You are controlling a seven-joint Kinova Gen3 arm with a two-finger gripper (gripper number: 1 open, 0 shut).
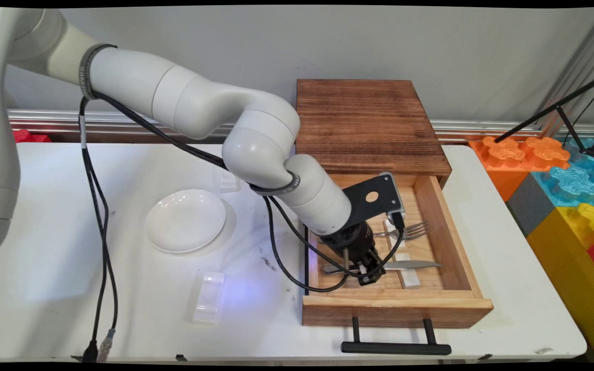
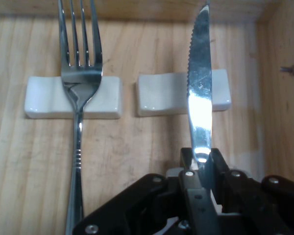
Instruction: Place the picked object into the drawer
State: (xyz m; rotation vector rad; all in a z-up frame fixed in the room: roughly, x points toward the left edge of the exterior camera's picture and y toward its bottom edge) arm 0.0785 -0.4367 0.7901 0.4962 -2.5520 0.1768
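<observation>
Knife (image 2: pixel 200 93): lies in the open wooden drawer (image 1: pixel 451 242), blade resting across a white cutlery rest (image 2: pixel 182 92), tip pointing toward the drawer's right wall in the main view. Handle end sits between the fingers of the gripper (image 2: pixel 201 164); fingers are closed onto it, one pad on each flat side, no gap visible in the hand view. Blade looks level on its rest, so the knife appears gripped but not raised.

Fork (image 2: pixel 79 73): just beside the knife, parallel to it, neck on a second white rest (image 2: pixel 44 98). No contact with the gripper.

Drawer is pulled well out of the dark wooden cabinet (image 1: pixel 369 123); black bar handle (image 1: pixel 396 348) overhangs the table's near edge. Gripper reaches down into the drawer from the left, cables trailing over the left wall.

Outside, on the white table (image 1: pixel 70 309): white plate (image 1: pixel 185 220) to the left of the drawer, well apart. Clear plastic block (image 1: pixel 209 297) nearer the front edge; another partly hidden behind the arm (image 1: pixel 228 181).

Judgement: placing stage for the knife. Clearance to the fork and the drawer walls is tight on both sides of the hand.
</observation>
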